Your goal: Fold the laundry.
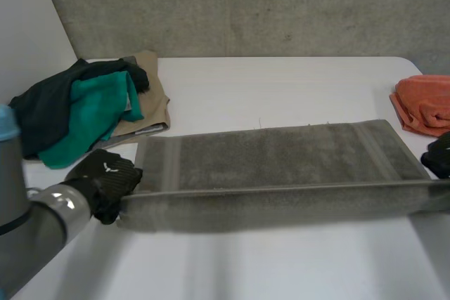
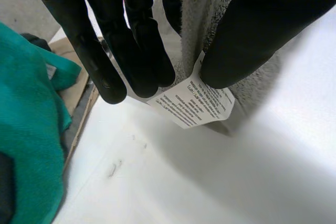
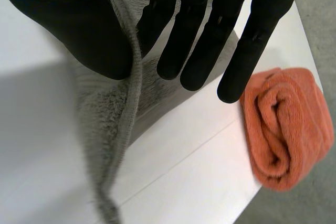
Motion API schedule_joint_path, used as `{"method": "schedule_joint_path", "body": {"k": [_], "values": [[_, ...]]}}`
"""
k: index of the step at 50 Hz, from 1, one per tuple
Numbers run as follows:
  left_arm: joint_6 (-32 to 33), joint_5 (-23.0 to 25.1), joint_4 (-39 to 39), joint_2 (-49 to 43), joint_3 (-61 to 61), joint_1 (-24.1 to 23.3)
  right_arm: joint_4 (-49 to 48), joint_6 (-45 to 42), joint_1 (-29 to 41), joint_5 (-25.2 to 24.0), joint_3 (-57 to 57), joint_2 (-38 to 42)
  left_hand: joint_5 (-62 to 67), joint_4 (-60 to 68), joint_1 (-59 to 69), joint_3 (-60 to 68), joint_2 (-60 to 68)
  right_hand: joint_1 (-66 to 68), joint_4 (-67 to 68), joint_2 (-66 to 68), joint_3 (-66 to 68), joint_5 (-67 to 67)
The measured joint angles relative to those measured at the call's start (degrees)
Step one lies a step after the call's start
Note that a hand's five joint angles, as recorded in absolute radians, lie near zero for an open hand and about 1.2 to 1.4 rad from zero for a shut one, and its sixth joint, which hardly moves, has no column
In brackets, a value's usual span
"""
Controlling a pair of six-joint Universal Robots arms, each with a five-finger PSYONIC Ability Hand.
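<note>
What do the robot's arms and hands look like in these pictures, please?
The left arm is a grey tube with a light-blue cap. The left hand is black, with a small white mark on its back. The right hand is black too. Both have long, smooth, round-tipped fingers and a thicker thumb.

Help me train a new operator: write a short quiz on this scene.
1. True or false: the left hand and the right hand each pinch the grey towel.
2. What lies near the right hand's fingertips? A. orange cloth B. mug C. blue sock
3. Fill in: a white ___ hangs from the towel at the left hand's fingertips.
Key: 1 true; 2 A; 3 label.
</note>
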Motion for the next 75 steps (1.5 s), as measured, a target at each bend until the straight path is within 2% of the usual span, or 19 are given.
{"method": "schedule_joint_path", "body": {"k": [11,20,23,24,25,26,27,28,30,31,33,39,44,50,55,64,65,68,75], "values": [[-1.3,-3.8,14.4,-15.9,12.3,-1.1,-24.5,1.7,9.1,3.6,-10.4,18.5,0.2,0.0,0.0,0.0,0.0,0.0,0.0,0.0,0.0,0.3],[-1.9,-8.3,21.7,-24.8,22.8,-2.7,-40.6,3.5,11.9,3.0,-19.5,29.5,0.2,0.0,0.0,0.0,0.0,0.0,0.0,0.0,0.0,1.2],[-1.9,-8.7,23.1,-28.1,26.0,-2.9,-45.6,5.6,12.3,1.1,-22.5,33.2,0.3,0.0,0.0,0.0,0.0,0.0,-0.1,-0.1,-0.1,1.3],[-1.9,-8.7,23.3,-28.5,26.3,-2.9,-46.2,6.0,12.4,0.8,-22.8,33.6,0.4,0.0,0.0,0.0,0.0,-0.8,-1.0,-1.3,-0.9,0.6],[-1.9,-8.8,23.9,-29.6,27.2,-3.0,-48.0,7.1,12.5,-0.3,-23.6,34.7,-1.4,-2.3,-1.8,-2.2,-2.8,-7.5,-8.6,-8.3,-8.5,-6.5],[-1.8,-8.8,24.5,-30.4,27.9,-3.1,-50.3,8.7,12.7,-1.5,-24.3,35.9,-1.9,-2.8,-2.3,-2.7,-2.8,-20.3,-22.3,-22.6,-22.3,-19.1],[-1.8,-8.8,24.9,-30.9,28.3,-3.3,-52.1,10.1,12.8,-2.3,-24.7,36.7,-17.8,-19.5,-19.9,-20.1,-20.5,-29.7,-31.5,-32.1,-31.4,-28.7],[-1.7,-8.8,25.2,-31.2,28.5,-3.4,-53.1,10.9,12.9,-2.7,-24.8,37.1,-20.1,-21.8,-22.4,-21.3,-22.9,-35.5,-37.0,-37.9,-37.1,-36.0],[-1.6,-9.2,26.1,-31.7,28.9,-4.0,-56.4,14.1,13.1,-3.3,-25.1,38.1,-40.6,-42.5,-45.5,-41.4,-42.3,-50.3,-52.5,-52.5,-52.3,-50.2],[-1.6,-9.4,26.4,-31.8,29.0,-4.3,-57.2,15.1,13.1,-3.3,-25.1,38.2,-49.9,-52.3,-53.6,-51.2,-52.0,-51.9,-54.5,-54.3,-54.5,-51.9],[-1.5,-10.4,27.0,-31.8,28.9,-5.1,-58.8,18.5,13.1,-2.6,-24.8,38.0,-54.3,-56.9,-55.1,-56.0,-56.5,-52.5,-56.3,-55.5,-56.1,-53.0],[-1.5,-14.3,27.4,-30.2,27.8,-7.0,-55.5,28.9,12.5,0.9,-22.5,32.4,-54.3,-57.2,-55.1,-56.3,-56.9,-52.5,-56.3,-55.5,-56.1,-53.0],[-1.7,-15.9,27.3,-27.3,25.5,-7.6,-44.6,34.3,10.3,1.5,-19.7,26.3,-54.3,-57.2,-55.1,-56.3,-56.9,-52.5,-56.3,-55.5,-56.1,-53.0],[-2.0,-16.0,27.2,-23.2,20.8,-7.4,-27.6,35.2,4.1,-2.4,-15.0,20.7,-54.3,-57.2,-55.1,-56.3,-56.9,-49.7,-52.5,-51.6,-52.1,-48.8],[-2.1,-15.8,27.4,-21.6,17.9,-7.3,-21.6,32.1,0.4,-7.3,-12.1,20.4,-54.3,-57.2,-55.1,-56.3,-56.9,-46.3,-49.0,-49.0,-48.8,-45.3],[-2.1,-15.7,27.5,-21.4,16.4,-7.6,-22.4,25.5,-1.6,-9.8,-10.9,25.1,-54.3,-57.2,-55.1,-56.3,-56.9,-35.9,-38.8,-38.6,-38.6,-35.3],[-2.1,-15.7,27.5,-21.4,16.3,-7.6,-23.2,24.8,-1.7,-9.7,-11.3,26.2,-54.3,-57.2,-55.1,-56.3,-56.9,-23.5,-26.7,-25.8,-26.4,-23.4],[-2.1,-15.7,27.5,-21.3,16.2,-7.7,-24.8,24.5,-2.1,-8.6,-11.9,27.5,-54.3,-57.2,-55.1,-56.3,-56.9,-3.5,-5.1,-2.8,-4.2,-2.2],[-2.1,-15.6,27.5,-19.4,15.2,-7.7,-32.6,24.4,-5.2,-1.8,-10.3,26.1,-54.3,-57.2,-55.1,-56.3,-56.9,-2.4,-0.3,-0.1,-0.3,1.2]]}}
